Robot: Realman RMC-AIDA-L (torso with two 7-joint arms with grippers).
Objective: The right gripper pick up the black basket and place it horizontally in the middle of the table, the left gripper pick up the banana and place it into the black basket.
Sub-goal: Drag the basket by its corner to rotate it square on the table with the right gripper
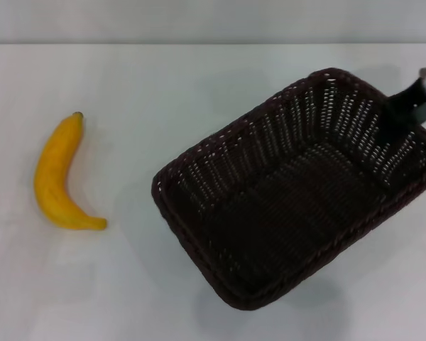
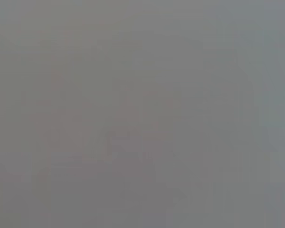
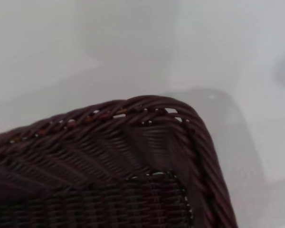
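Observation:
The black basket (image 1: 298, 192) hangs tilted and skewed over the right half of the white table (image 1: 163, 85), with its shadow on the surface under its near corner. My right gripper (image 1: 401, 110) comes in from the right edge, and its black finger clamps the basket's far right rim. The right wrist view shows a corner of the braided rim (image 3: 147, 107) close up. The yellow banana (image 1: 57, 177) lies flat at the left of the table, with its dark stem tip toward the far side. My left gripper is out of view, and the left wrist view shows only plain grey.
The table's far edge (image 1: 213, 44) meets a pale wall. Bare white tabletop lies between the banana and the basket.

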